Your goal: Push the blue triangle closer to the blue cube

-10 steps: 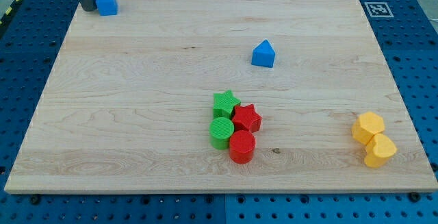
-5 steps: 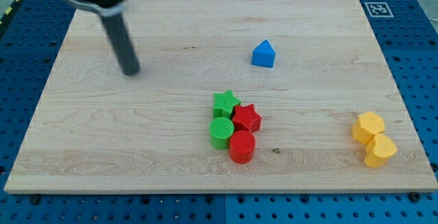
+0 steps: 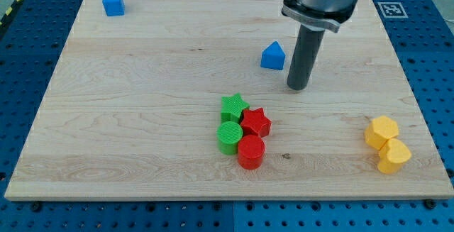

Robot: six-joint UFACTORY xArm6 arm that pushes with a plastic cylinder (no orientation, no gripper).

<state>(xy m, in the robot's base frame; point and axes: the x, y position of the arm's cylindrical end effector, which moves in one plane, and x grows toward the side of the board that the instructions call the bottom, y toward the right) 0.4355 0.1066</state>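
Note:
The blue triangle (image 3: 272,55) sits on the wooden board (image 3: 142,118) right of the middle, in the upper half. The blue cube (image 3: 112,3) sits at the board's top left corner, far from the triangle. My tip (image 3: 297,86) rests on the board just to the right of and a little below the blue triangle, with a small gap between them. The rod rises from there to the view's top.
A green star (image 3: 233,108), a red star (image 3: 256,122), a green cylinder (image 3: 229,137) and a red cylinder (image 3: 250,151) cluster below the middle. Two yellow blocks (image 3: 386,144) sit near the right edge. A marker tag (image 3: 391,9) is at the top right.
My tip has swept from beside the blue cube at the top left, across the board, to just right of the blue triangle. The blue cube has moved slightly to the right; no other block has moved.

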